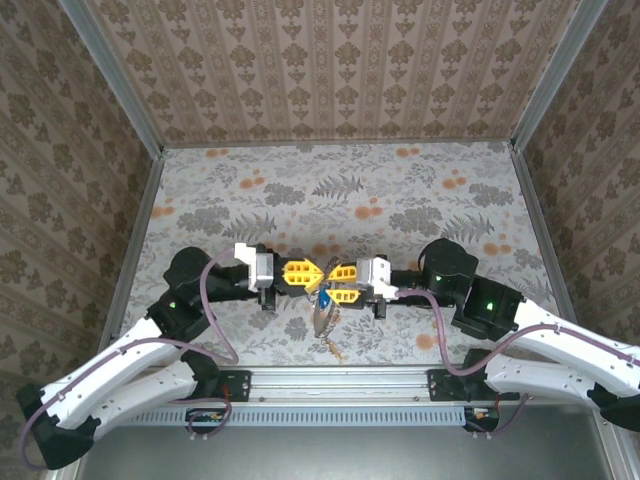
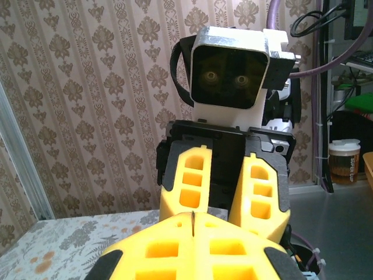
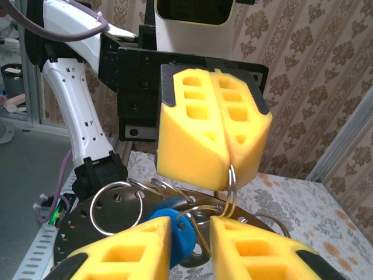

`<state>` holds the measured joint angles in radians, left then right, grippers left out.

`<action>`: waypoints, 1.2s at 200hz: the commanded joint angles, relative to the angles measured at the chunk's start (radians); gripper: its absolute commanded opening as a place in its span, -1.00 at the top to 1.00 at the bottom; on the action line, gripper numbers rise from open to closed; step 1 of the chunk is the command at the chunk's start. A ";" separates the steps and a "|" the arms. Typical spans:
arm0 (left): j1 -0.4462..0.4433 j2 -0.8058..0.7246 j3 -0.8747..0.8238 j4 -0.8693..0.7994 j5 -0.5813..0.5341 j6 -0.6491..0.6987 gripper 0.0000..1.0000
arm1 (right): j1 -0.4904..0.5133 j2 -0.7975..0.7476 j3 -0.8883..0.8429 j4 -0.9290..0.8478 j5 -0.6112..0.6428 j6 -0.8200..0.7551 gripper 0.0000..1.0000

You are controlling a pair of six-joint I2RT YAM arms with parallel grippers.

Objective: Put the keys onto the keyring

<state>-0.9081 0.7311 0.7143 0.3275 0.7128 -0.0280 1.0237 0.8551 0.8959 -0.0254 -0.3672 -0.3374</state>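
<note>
My left tool [image 1: 312,272] is clamped fully shut. Seen from the right wrist, its yellow fingers [image 3: 192,128] pinch a thin wire loop of the keyring [image 3: 232,179] at their very tip. My right tool [image 1: 337,273] faces the left tool tip to tip, almost touching it, with its jaws parted only narrowly and nothing clamped between them. The blue-headed key [image 3: 180,236] sits just below the left tool, against the inner edge of one right finger, among silvery rings. From above, the rest of the keyring hangs from the left tool's tip toward the flowered surface [image 1: 420,200], brass-coloured end lowest. I cannot tell whether it touches.
</note>
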 commanded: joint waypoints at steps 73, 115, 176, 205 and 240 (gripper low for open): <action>0.003 -0.017 0.039 -0.038 0.005 0.022 1.00 | -0.002 -0.062 -0.040 0.072 0.104 0.026 0.45; 0.004 -0.027 0.062 -0.085 0.006 0.040 1.00 | -0.001 -0.117 -0.071 0.104 0.028 0.029 0.29; 0.003 -0.020 0.076 -0.110 0.044 0.042 1.00 | -0.011 -0.075 -0.040 0.101 0.047 0.055 0.39; 0.002 -0.019 0.078 -0.113 0.053 0.044 1.00 | -0.016 -0.051 -0.037 0.104 0.031 0.068 0.41; 0.002 -0.018 0.078 -0.126 0.062 0.045 1.00 | -0.029 -0.035 -0.037 0.128 0.003 0.091 0.39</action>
<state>-0.9081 0.7227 0.7448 0.2050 0.7422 -0.0040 1.0058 0.8135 0.8337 0.0589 -0.3290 -0.2798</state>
